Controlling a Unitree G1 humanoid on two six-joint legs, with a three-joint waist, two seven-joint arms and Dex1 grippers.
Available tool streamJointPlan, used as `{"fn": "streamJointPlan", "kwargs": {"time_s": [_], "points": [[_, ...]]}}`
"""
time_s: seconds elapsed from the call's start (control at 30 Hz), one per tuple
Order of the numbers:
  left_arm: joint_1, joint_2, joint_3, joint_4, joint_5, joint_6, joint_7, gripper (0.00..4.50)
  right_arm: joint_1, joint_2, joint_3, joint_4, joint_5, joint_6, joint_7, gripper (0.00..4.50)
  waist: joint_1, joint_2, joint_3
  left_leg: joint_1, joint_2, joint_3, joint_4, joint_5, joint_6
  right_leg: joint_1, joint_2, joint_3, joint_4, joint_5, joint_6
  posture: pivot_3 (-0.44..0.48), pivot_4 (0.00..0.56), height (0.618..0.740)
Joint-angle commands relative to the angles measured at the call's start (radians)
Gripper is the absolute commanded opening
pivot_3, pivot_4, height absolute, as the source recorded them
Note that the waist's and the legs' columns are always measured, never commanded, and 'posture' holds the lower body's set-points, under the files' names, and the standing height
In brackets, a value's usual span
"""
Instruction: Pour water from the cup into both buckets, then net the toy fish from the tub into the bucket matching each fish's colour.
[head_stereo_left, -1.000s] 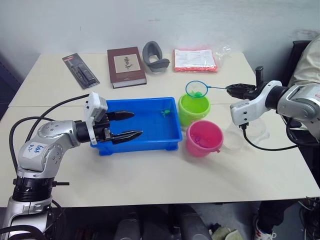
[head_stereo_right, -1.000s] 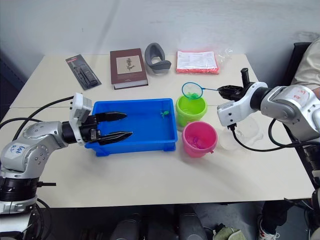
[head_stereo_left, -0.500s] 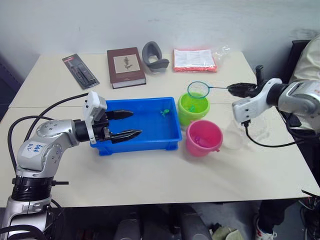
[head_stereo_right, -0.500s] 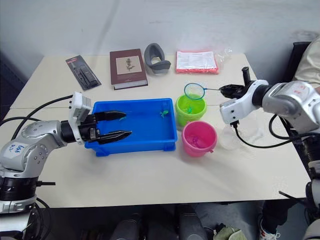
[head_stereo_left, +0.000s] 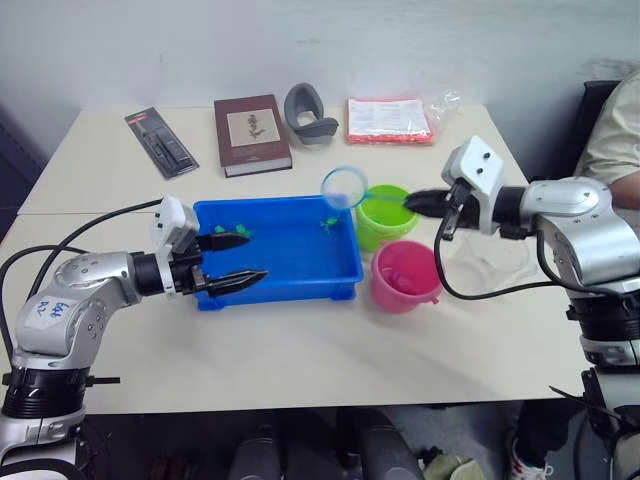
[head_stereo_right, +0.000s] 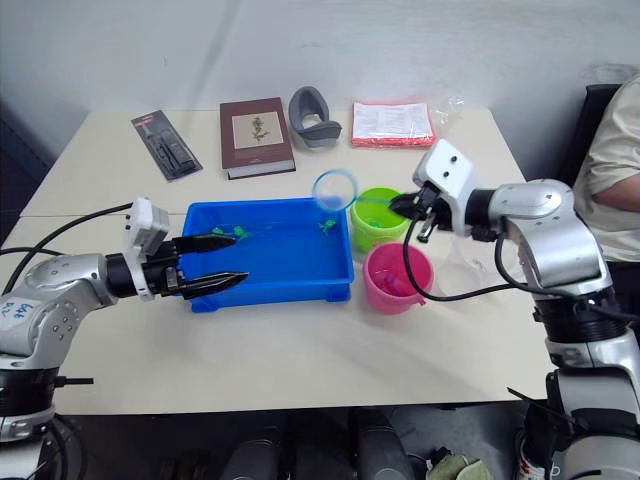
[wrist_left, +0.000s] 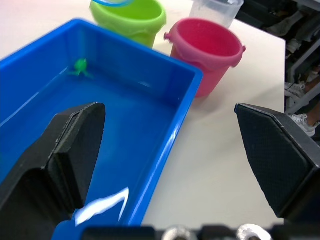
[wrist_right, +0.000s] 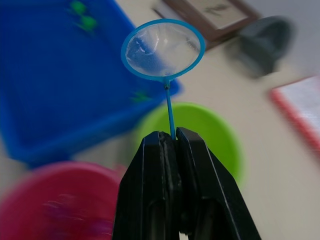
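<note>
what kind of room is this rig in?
Probably an office or lab, not a home: plain pale tables against a bare wall, with a book and a packaged tool lying beside the blue tub.

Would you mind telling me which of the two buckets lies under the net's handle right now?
The lime green bucket, the one farther from the robot. The net handle crosses above it from the right hand, while the pink bucket sits nearer, clear of it.

Blue tub (head_stereo_left: 300, 285), lime bucket (head_stereo_left: 385, 215), pink bucket (head_stereo_left: 405, 275), blue-hooped net (head_stereo_left: 343, 187).
</note>
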Motion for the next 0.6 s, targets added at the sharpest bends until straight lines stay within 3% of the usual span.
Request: {"fn": "streamJointPlan", "kwargs": {"time_s": [0.03, 0.2, 0.37, 0.47, 0.6], "points": [[-0.001, 0.012, 0.04, -0.06, -0.01, -0.009, 0.017, 4.47, -0.032, 0.088, -0.078, -0.043, 0.14, 0.387, -0.102, 0.0, 0.001, 0.0, 0.0, 0.0, 0.0, -0.001, 0.0, 0.0, 0.0, 0.0, 0.0, 0.0, 0.0, 0.0, 0.0, 0.0, 0.15, 0.74], [0.026, 0.013, 0.057, -0.098, -0.015, -0.006, 0.031, 4.47, -0.161, 0.209, -0.122, 0.109, 0.174, 0.674, -0.26, 0.0, 0.0, 0.0, 0.0, -0.001, -0.003, -0.001, 0.0, 0.0, 0.0, -0.001, -0.003, 0.0, 0.0, 0.0, 0.0, 0.0, 0.15, 0.74], [0.071, 0.002, 0.075, -0.143, -0.018, -0.009, 0.059, 4.47, -0.237, 0.229, -0.068, 0.313, 0.298, 0.679, -0.466, 0.0, -0.002, 0.0, 0.0, -0.002, -0.003, -0.001, -0.002, 0.0, 0.0, -0.001, -0.002, -0.002, -0.002, 0.0, -0.001, 0.0, 0.15, 0.74], [0.091, -0.001, 0.083, -0.161, -0.023, -0.009, 0.071, 4.47, -0.316, 0.266, -0.087, 0.487, 0.414, 0.679, -0.628, 0.0, -0.007, 0.0, 0.0, -0.002, -0.003, 0.0, -0.002, 0.0, 0.0, -0.001, -0.002, -0.001, -0.001, 0.0, -0.001, 0.0, 0.15, 0.74], [0.098, -0.005, 0.087, -0.168, -0.024, -0.011, 0.082, 4.47, -0.39, 0.34, -0.191, 0.619, 0.398, 0.679, -0.873, 0.0, -0.012, 0.0, 0.0, -0.002, -0.002, 0.001, -0.002, 0.001, 0.0, -0.003, -0.001, 0.0, 0.0, 0.0, -0.001, 0.0, 0.15, 0.74]]}}
